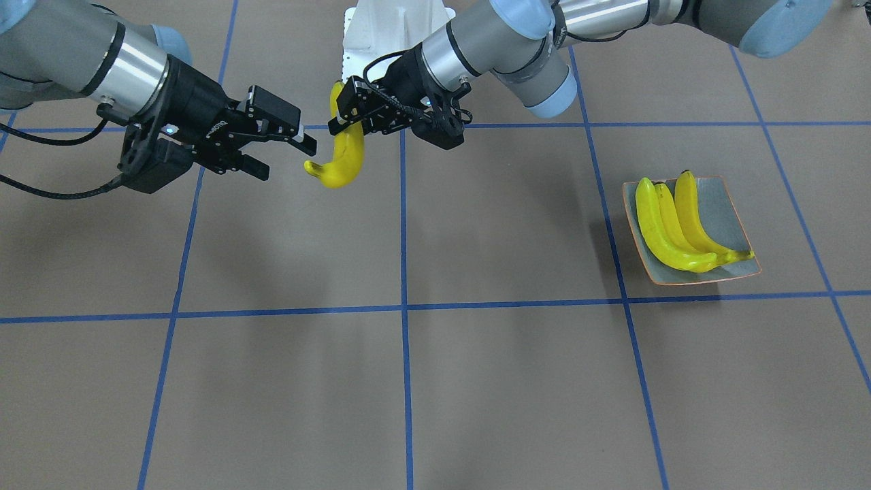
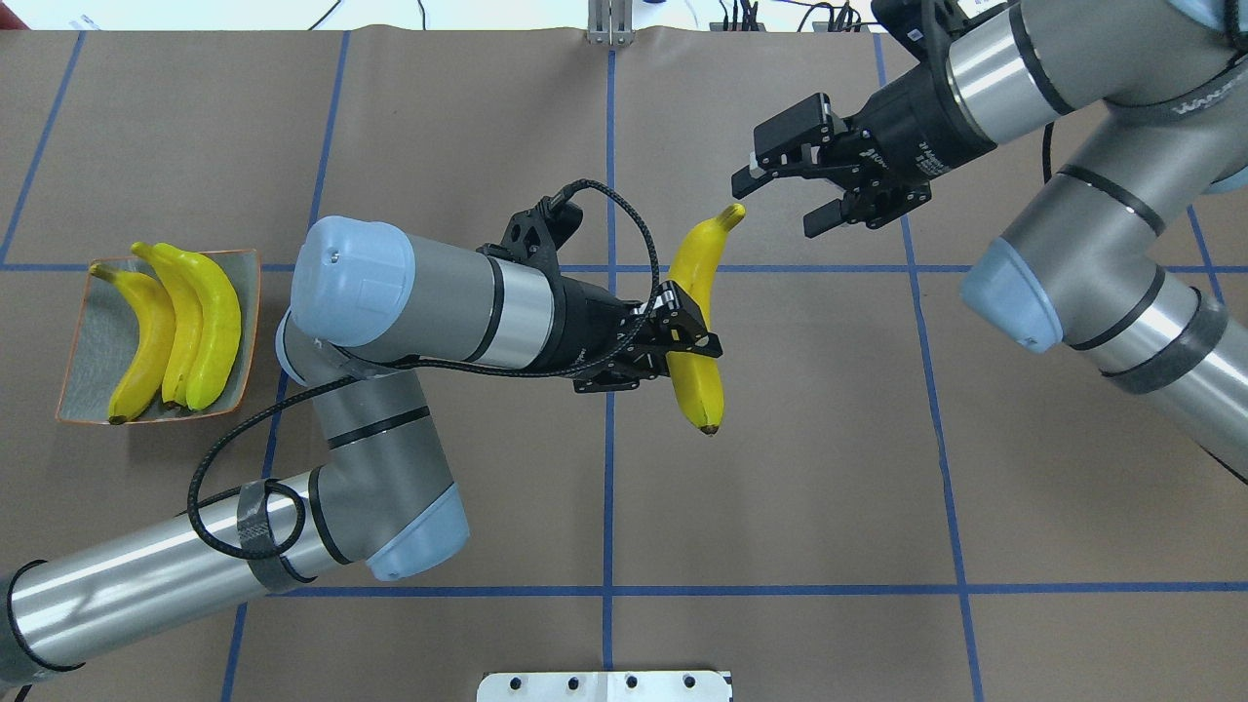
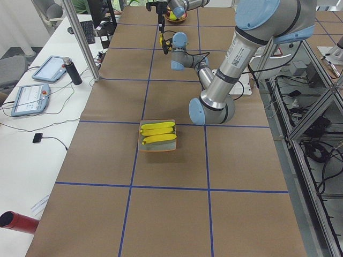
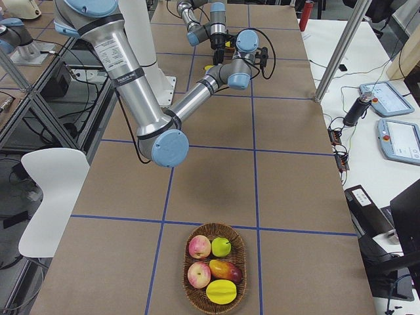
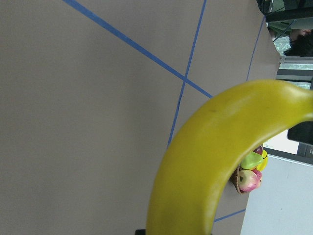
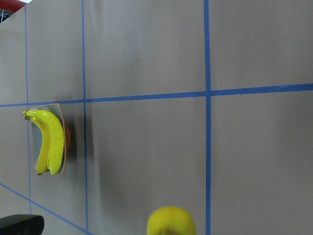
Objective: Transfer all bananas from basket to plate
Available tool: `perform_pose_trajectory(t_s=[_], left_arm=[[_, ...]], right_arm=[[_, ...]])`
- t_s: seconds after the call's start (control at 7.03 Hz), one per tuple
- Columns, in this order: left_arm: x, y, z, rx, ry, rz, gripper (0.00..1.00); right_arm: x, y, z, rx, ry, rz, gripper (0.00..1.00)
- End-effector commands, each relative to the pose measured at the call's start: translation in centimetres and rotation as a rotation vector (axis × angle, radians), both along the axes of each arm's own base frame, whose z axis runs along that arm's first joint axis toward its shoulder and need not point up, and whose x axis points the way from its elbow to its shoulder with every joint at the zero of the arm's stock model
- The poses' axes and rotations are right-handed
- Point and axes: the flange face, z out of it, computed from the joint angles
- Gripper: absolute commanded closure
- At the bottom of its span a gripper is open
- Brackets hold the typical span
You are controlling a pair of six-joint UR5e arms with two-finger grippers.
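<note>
My left gripper (image 2: 694, 327) is shut on a yellow banana (image 2: 704, 385) near its middle and holds it above the table's centre. The same banana (image 1: 343, 163) hangs curved in the front view and fills the left wrist view (image 5: 210, 161). My right gripper (image 2: 777, 203) stands open just beyond the banana's stem end, apart from it. The grey-green plate (image 2: 93, 356) with an orange rim lies at the table's left end and carries three bananas (image 2: 175, 327) side by side. The basket (image 4: 244, 262) sits at the far right end and holds apples, a green fruit, a mango and a yellow fruit.
The white robot base (image 2: 604, 685) is at the near table edge. Blue tape lines grid the brown table. A side bench with tablets (image 3: 29, 96) and metal posts (image 3: 80, 37) runs along the operators' side.
</note>
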Motion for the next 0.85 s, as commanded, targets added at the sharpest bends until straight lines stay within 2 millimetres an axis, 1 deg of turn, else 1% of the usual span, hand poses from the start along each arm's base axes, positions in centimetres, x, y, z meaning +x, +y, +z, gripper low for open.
perform_pose_trajectory(t_s=[0.0,0.14,0.28,0.43,0.57,0.71], left_arm=[[-2.2,-2.4,5.0,0.026,-0.074,-0.034,1.00],[-4.8,-4.2,7.3,0.064,-0.107,0.000,1.00],[-10.0,-7.1,9.7,0.108,-0.134,0.048,1.00],[-14.3,-9.3,12.5,0.215,-0.170,0.068,1.00],[-16.5,-9.6,16.6,0.349,-0.223,0.055,1.00],[-18.6,-10.3,19.0,0.432,-0.268,0.021,1.00]], right_arm=[[5.8,-1.6,1.1,-0.037,-0.013,-0.014,0.00],[7.7,-2.2,2.5,-0.058,-0.005,0.006,0.00],[9.1,-2.6,4.1,-0.077,0.008,0.033,0.00],[10.2,-3.1,6.0,-0.088,0.025,0.062,0.00],[10.7,-3.7,8.1,-0.050,0.050,0.073,0.00],[11.0,-4.3,9.8,-0.038,0.075,0.097,0.00]])
